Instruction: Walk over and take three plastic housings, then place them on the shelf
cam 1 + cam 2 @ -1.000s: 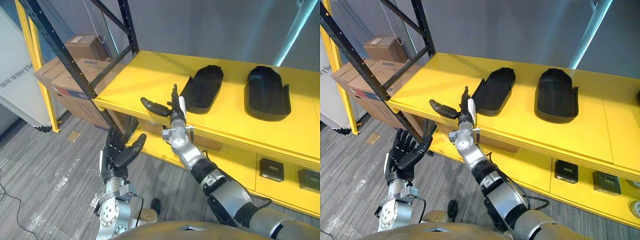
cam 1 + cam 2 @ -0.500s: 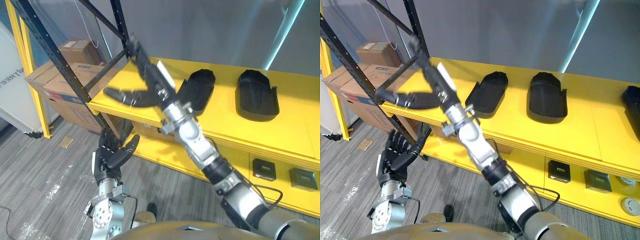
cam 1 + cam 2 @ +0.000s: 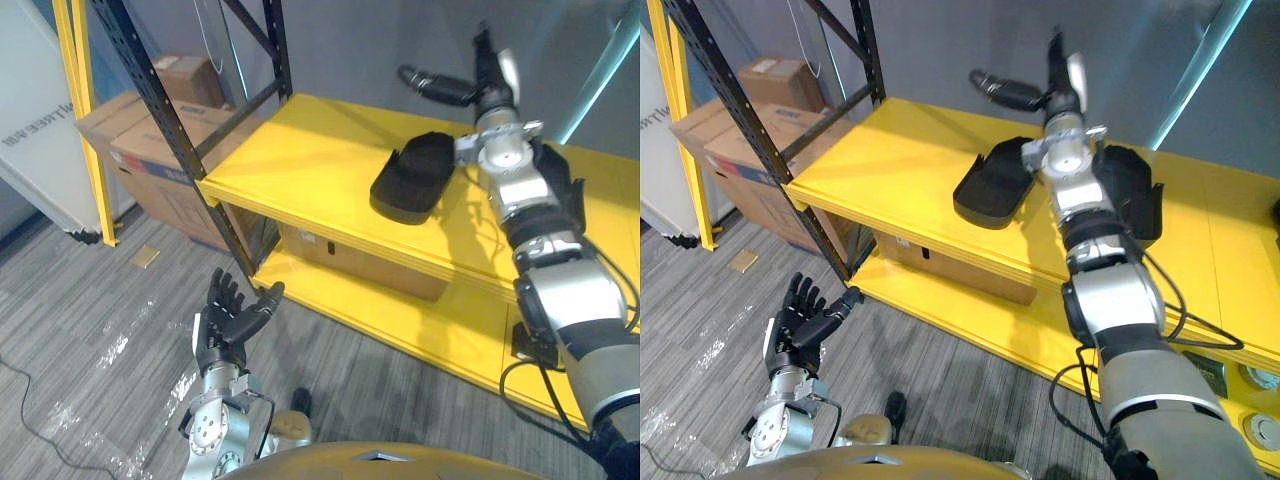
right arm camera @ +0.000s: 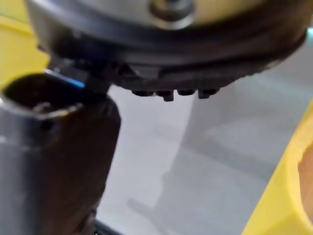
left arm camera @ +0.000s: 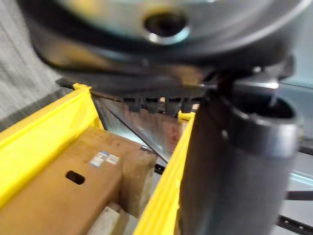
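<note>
A black plastic housing (image 3: pixel 413 177) lies open side up on the yellow shelf (image 3: pixel 300 160). A second black housing (image 3: pixel 1137 200) lies to its right, partly hidden behind my right forearm. My right hand (image 3: pixel 486 92) is raised above the shelf behind the first housing. It is open, its thumb spread to the left, and it holds nothing. My left hand (image 3: pixel 230 320) hangs low over the grey floor in front of the shelf, open with its fingers spread and empty.
A black slanted upright (image 3: pixel 165 120) stands at the shelf's left end, with cardboard boxes (image 3: pixel 140 140) behind it. Another cardboard box (image 3: pixel 360 265) sits on the lower shelf level. A white board (image 3: pixel 35 140) leans at the far left.
My right arm has swung up and to the right, from the shelf's front left to above the housings. The camera has shifted too. The left hand stays low and open.
</note>
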Controlling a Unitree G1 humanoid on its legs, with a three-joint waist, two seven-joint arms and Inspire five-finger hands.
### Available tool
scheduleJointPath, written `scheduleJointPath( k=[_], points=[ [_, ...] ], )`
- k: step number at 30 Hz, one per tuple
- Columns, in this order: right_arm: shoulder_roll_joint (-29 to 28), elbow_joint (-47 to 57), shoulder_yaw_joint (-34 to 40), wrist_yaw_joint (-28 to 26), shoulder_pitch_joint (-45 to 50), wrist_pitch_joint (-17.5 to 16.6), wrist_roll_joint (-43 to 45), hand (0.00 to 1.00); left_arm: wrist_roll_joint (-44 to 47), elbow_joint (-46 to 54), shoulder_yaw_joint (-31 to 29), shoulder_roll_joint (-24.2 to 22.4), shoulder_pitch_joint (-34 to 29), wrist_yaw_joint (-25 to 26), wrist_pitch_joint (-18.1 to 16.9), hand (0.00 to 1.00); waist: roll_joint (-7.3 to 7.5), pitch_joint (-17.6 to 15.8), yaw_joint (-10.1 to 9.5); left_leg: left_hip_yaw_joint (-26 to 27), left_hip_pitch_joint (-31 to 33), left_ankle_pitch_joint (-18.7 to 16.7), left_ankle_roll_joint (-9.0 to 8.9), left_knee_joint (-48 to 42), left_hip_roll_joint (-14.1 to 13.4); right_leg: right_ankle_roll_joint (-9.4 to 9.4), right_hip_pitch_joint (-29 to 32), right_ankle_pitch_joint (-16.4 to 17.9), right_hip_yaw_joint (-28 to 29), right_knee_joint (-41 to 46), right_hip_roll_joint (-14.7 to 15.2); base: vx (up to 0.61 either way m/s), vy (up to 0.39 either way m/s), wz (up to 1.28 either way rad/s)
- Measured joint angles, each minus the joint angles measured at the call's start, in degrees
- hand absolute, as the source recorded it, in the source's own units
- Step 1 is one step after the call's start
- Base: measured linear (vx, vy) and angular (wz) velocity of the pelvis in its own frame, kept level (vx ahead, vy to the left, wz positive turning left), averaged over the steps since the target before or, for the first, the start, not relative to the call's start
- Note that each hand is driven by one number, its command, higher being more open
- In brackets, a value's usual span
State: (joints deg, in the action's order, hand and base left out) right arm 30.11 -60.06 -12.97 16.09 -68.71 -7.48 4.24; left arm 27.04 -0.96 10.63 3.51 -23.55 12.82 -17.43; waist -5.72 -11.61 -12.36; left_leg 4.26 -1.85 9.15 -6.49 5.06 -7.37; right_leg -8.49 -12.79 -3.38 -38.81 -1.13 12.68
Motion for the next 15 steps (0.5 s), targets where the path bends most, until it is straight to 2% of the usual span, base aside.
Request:
scheduleJointPath(
  k=[4,6,10,15],
  points=[
    [2.7,-2.7,0.0,6.5,-6.4,2.0,-4.1,1.00,2.1,-0.4,2.3,0.4,3.6,0.5,-0.1,1.00,-1.71,-3.7,-0.23,-0.3,2.7,1.2,0.36,-0.2,-0.2,0.37,3.4,0.2,0.6,1.7,0.1,-0.02,0.012,0.05],
    [3.2,-3.0,0.0,8.0,-6.6,3.8,-4.0,1.00,2.3,-0.2,2.2,0.4,4.2,0.9,-0.4,1.00,-1.99,-4.8,-0.53,0.2,3.3,1.3,0.47,-0.2,-0.2,0.63,4.6,0.5,1.2,2.6,0.4,0.01,0.006,-0.07],
    [3.8,-6.3,-0.1,6.2,-6.6,8.1,-3.7,1.00,4.2,0.2,2.6,0.3,5.5,2.1,-0.6,1.00,-3.20,-7.4,-0.51,0.7,3.4,1.5,0.62,-0.3,0.0,0.61,6.3,2.2,1.9,6.1,2.1,0.00,0.000,-0.04],
    [3.8,-7.7,-0.7,2.5,-7.0,9.7,-3.5,1.00,4.4,2.2,2.6,0.3,5.2,2.2,-0.7,1.00,-3.92,-8.6,-0.30,0.9,3.2,1.8,0.53,-0.3,0.0,0.75,8.3,4.9,2.9,10.8,3.4,-0.03,-0.039,-0.03]
  ],
)
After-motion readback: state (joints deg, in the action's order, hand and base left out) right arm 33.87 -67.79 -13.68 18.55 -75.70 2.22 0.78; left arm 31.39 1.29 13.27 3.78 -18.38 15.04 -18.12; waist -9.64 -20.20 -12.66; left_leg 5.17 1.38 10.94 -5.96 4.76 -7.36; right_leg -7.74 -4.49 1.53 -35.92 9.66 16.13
